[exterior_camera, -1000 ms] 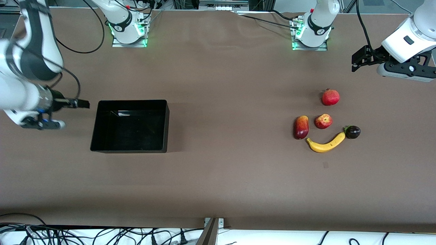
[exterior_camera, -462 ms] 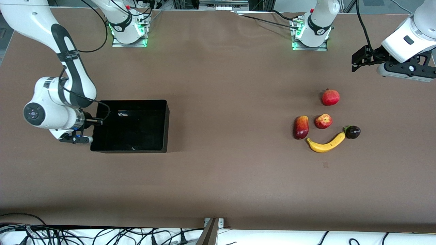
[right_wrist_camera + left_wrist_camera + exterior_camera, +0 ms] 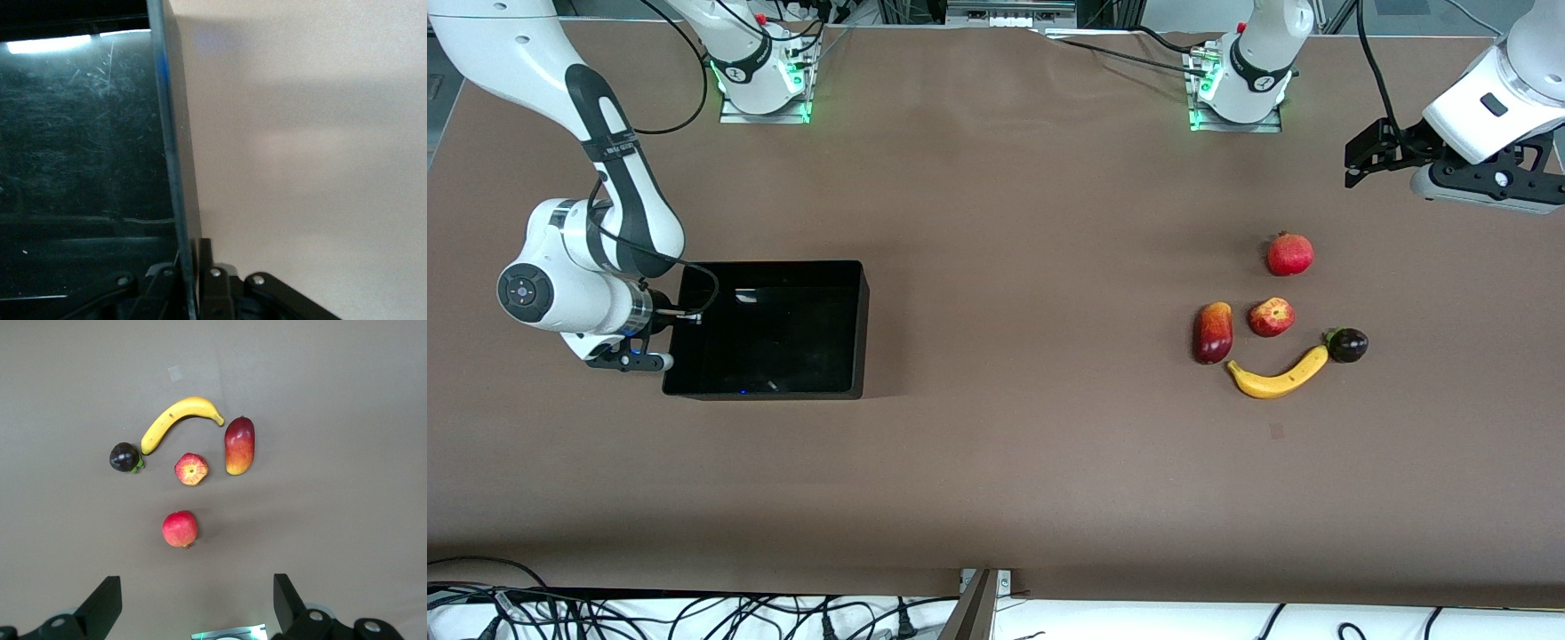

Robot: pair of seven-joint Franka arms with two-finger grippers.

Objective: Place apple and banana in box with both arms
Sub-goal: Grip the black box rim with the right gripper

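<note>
I have the right gripper (image 3: 665, 322) down at the box (image 3: 854, 329), clenched on its wall at the end toward the right arm's edge of the table; in the right wrist view the wall (image 3: 175, 153) runs straight between the 2 fingers (image 3: 213, 283). The box is empty. The left gripper (image 3: 193, 603) waits up in the air over the table's corner at the left arm's end, near the bases, fingers spread wide and holding nothing. The apple (image 3: 1271, 316) and banana (image 3: 1279, 374) lie toward that same end, the apple between the mango (image 3: 1213, 332) and a dark purple fruit (image 3: 1348, 344) that touches the banana's tip; the pomegranate (image 3: 1290, 253) sits farther from the front camera. My worries: the thin glossy wall could slip from the pinch if I drag the box, tilting it, and the left gripper could bump the crowded neighbours or grab the pomegranate by mistake.
</note>
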